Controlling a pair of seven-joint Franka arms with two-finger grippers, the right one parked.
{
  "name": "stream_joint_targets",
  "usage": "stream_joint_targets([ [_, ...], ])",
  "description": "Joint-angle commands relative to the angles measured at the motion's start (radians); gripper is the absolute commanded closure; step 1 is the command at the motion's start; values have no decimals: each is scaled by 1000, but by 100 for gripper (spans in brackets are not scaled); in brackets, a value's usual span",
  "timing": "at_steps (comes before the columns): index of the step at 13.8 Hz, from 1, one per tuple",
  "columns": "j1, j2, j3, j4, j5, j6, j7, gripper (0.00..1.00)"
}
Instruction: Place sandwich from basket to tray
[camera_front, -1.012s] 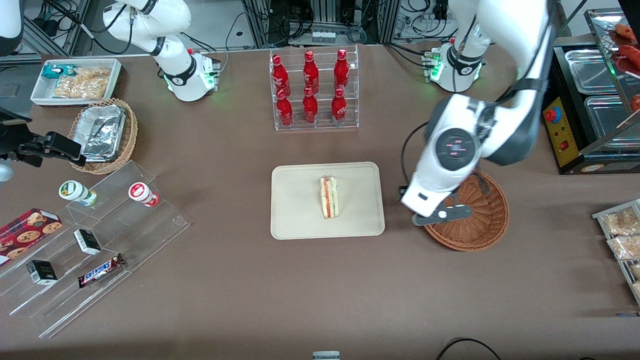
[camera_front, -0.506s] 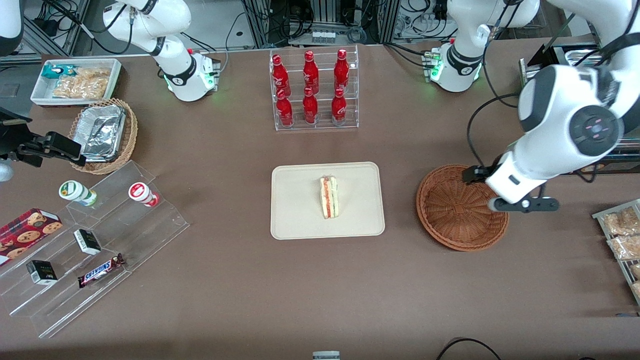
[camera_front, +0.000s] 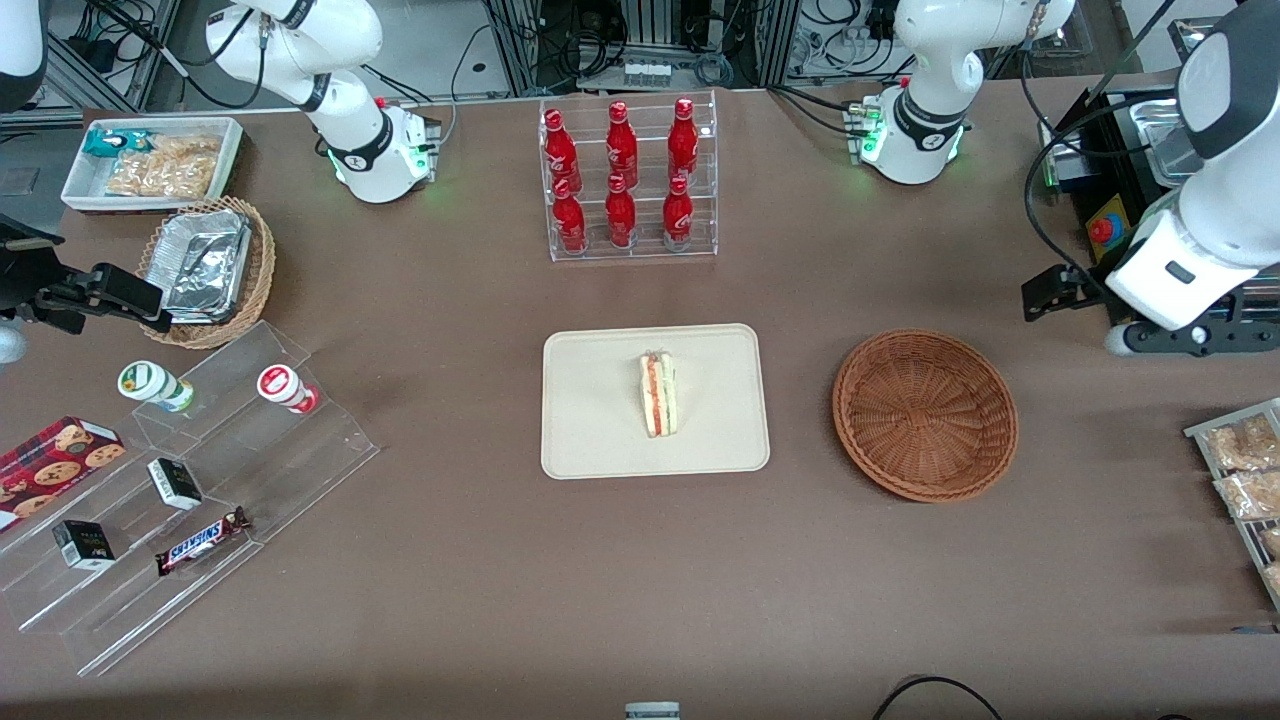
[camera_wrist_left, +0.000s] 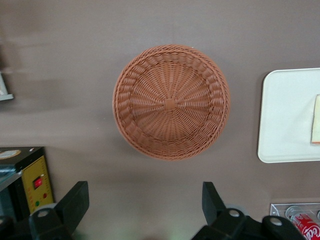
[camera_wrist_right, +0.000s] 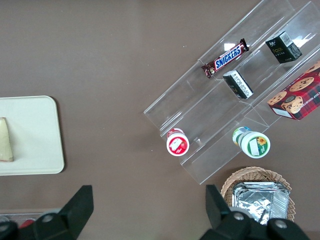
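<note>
The wedge sandwich lies on the cream-beige tray in the middle of the table; its edge also shows in the left wrist view. The reddish-brown wicker basket stands beside the tray, toward the working arm's end, and holds nothing. My left gripper hangs high above the table, farther toward the working arm's end than the basket. In the left wrist view the gripper is open and holds nothing, with bare table under it.
A clear rack of red bottles stands farther from the front camera than the tray. A warming case with a red button is close beside my gripper. Snack packets lie at the working arm's end. Acrylic shelves stand toward the parked arm's end.
My left gripper has swung from over the basket out toward the working arm's end and risen. The basket is now fully uncovered. The sandwich and tray have not moved.
</note>
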Motion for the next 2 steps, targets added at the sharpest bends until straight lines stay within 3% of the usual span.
stream_joint_targets([
  [1,22,-21,-16,33,8,-29,7,0],
  [2,22,-19,-16,42,7,-29,6,0],
])
